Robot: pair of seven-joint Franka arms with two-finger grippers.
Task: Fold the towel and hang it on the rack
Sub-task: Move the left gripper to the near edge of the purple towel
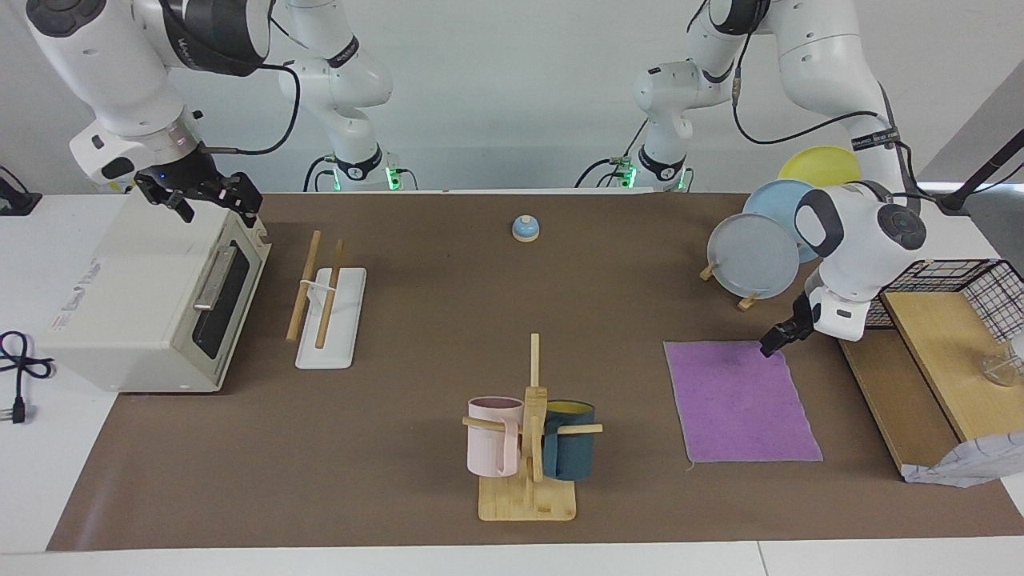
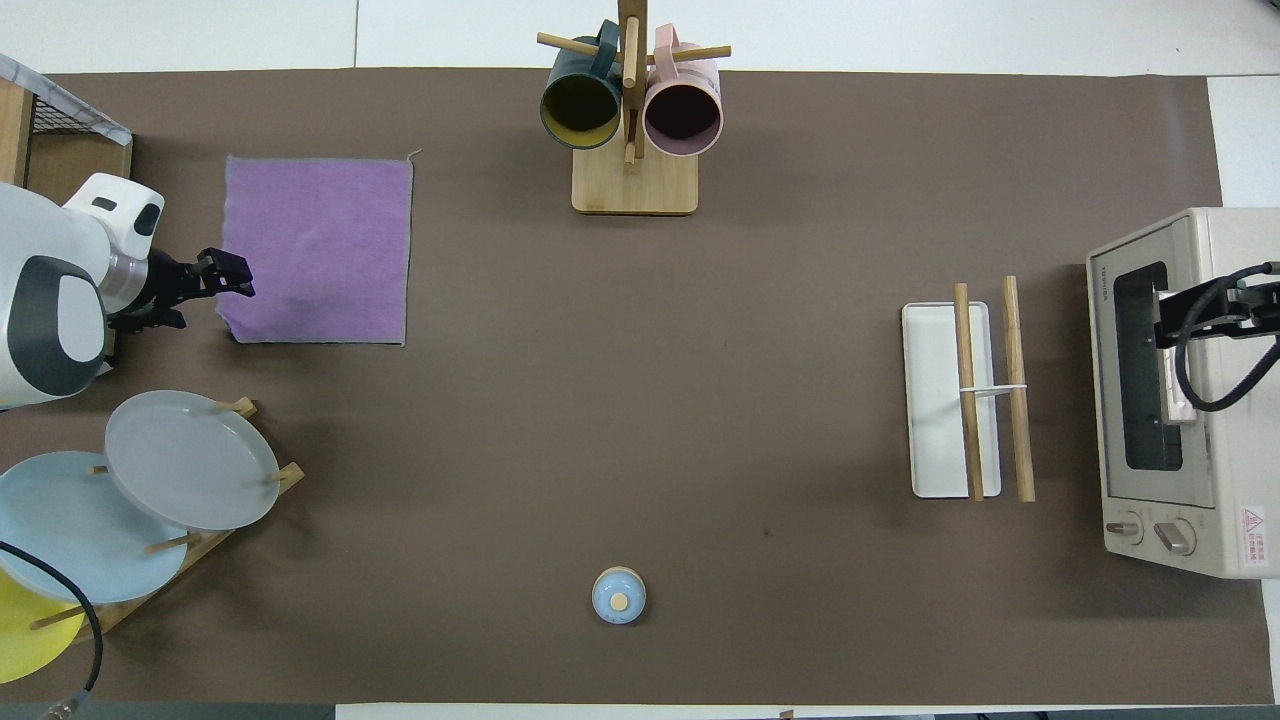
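One towel (image 1: 740, 402) lies flat; one rack (image 1: 326, 306) carries two rods. Left pincer (image 1: 774, 342), open, hangs at its corner; right pincer (image 1: 210, 200), open, waits over the oven (image 1: 152, 296).

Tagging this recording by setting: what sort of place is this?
Probably a lab bench staged as a kitchen: brown mat-covered table, white toaster oven, bamboo mug tree with pink and dark teal mugs, two white robot arms.

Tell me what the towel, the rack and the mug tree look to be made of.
Towel: thin woven cloth, matte purple, with frayed edges and a loose thread at one corner.
Rack: smooth white base, likely plastic or ceramic; two rods that look like pale, unvarnished wood.
Mug tree: light wood or bamboo, by its warm tone and faint grain.
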